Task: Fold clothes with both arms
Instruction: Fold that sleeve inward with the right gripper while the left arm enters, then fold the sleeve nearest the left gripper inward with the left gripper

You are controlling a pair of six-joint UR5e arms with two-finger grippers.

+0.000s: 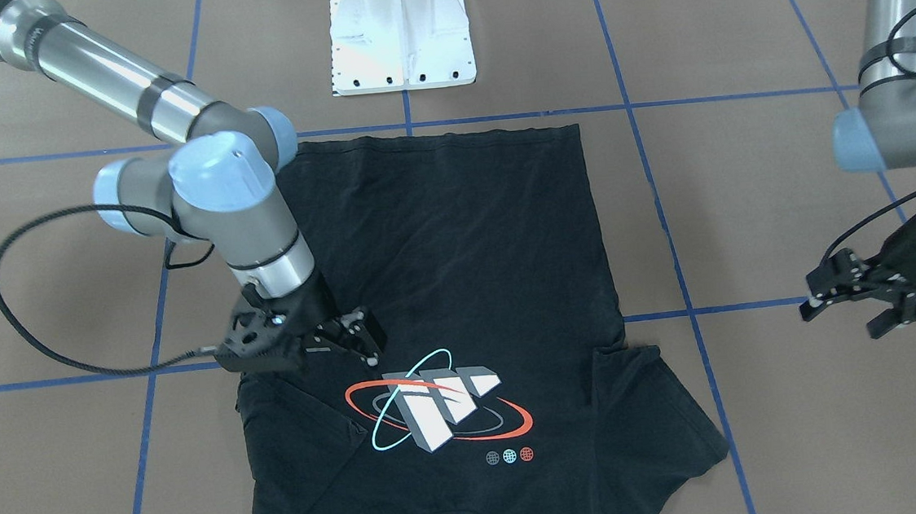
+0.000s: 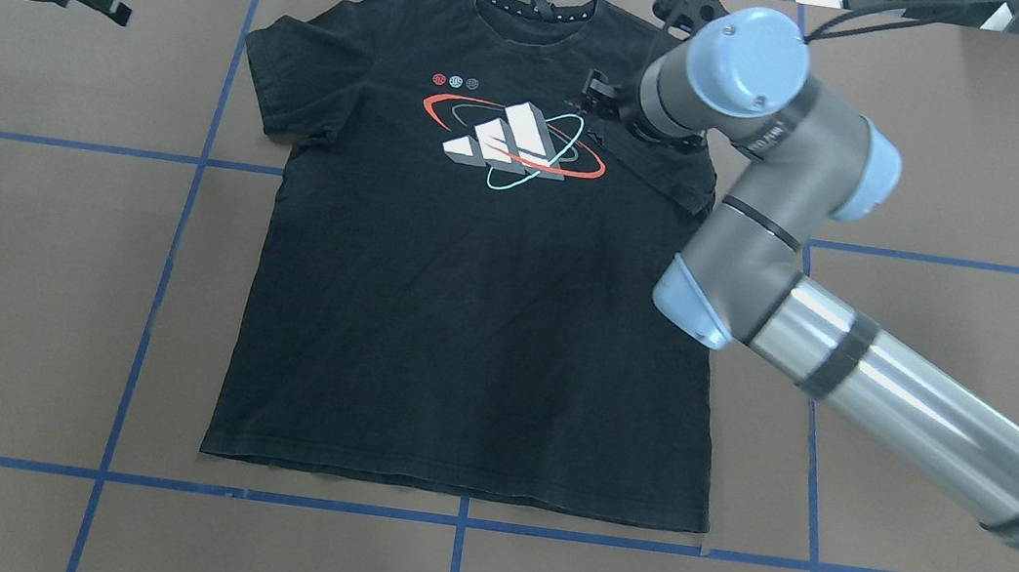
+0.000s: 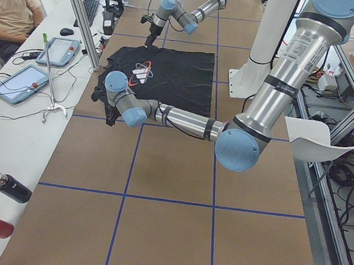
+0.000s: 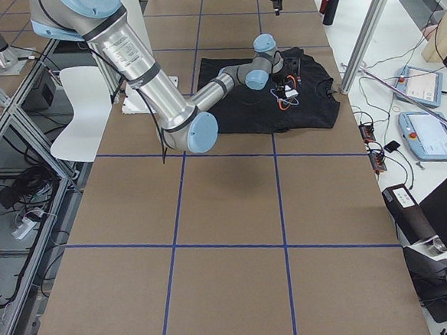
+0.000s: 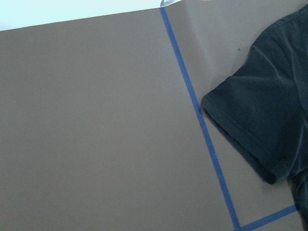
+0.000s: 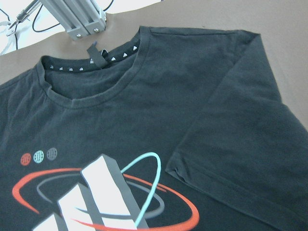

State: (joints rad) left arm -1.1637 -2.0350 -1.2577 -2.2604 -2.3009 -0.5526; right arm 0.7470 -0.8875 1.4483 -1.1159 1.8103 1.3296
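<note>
— Front view: how does the black short-sleeved T-shirt [image 1: 456,233] lie?
— Flat, graphic up, hem nearest the white pedestal base [image 1: 402,41]. The right black two-finger gripper [image 1: 366,339] is over the shirt's half farther from that base, jaws apart, empty. The left gripper [image 1: 834,309], also apart, is off the cloth.
— Overhead?
— One sleeve [image 2: 657,173] is folded inward; the other sleeve [image 2: 285,84] lies spread.
— Right wrist?
— Round collar [image 6: 91,91], lightly creased fabric.

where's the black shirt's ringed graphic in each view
Front-facing: white block graphic with red and cyan rings lower centre.
Overhead: upper centre.
Left: upper, left of centre.
Right: upper, right of centre.
Left wrist: absent.
Right wrist: bottom left.
Landmark: black T-shirt's collar, next to it.
</note>
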